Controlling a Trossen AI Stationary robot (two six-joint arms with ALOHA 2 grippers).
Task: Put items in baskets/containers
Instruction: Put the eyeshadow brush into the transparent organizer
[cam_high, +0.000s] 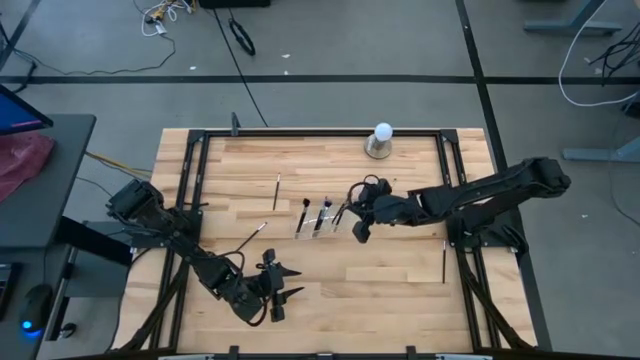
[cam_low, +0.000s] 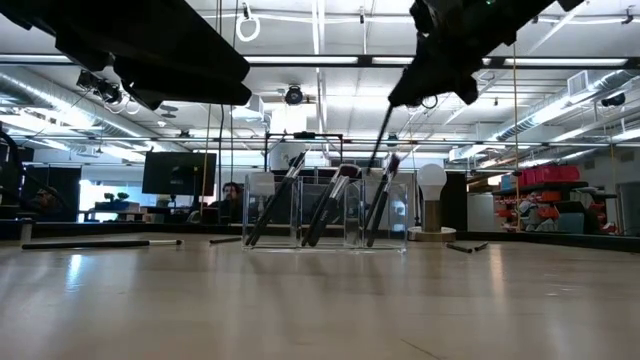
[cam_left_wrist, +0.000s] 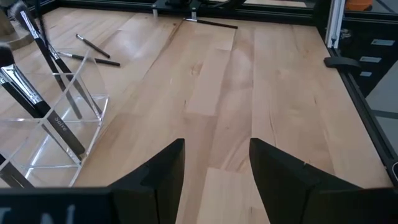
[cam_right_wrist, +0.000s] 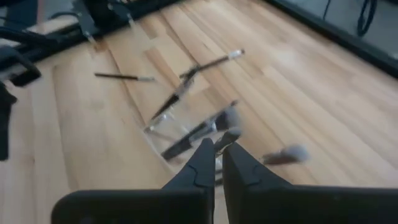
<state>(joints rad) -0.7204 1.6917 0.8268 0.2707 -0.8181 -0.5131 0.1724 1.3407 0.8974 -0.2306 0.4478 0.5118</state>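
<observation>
Thin dark brush (cam_low: 380, 150) is pinched upright by right gripper (cam_right_wrist: 219, 163) above clear plastic holder (cam_low: 325, 212); left gripper (cam_left_wrist: 214, 168) gapes.

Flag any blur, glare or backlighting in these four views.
Right wrist view: motion-blurred brushes and holder. Low view: backlit by ceiling lights, arms silhouetted; clear holder readable. Left wrist view: soft sheen on the table, otherwise sharp. High view: evenly lit.
</observation>
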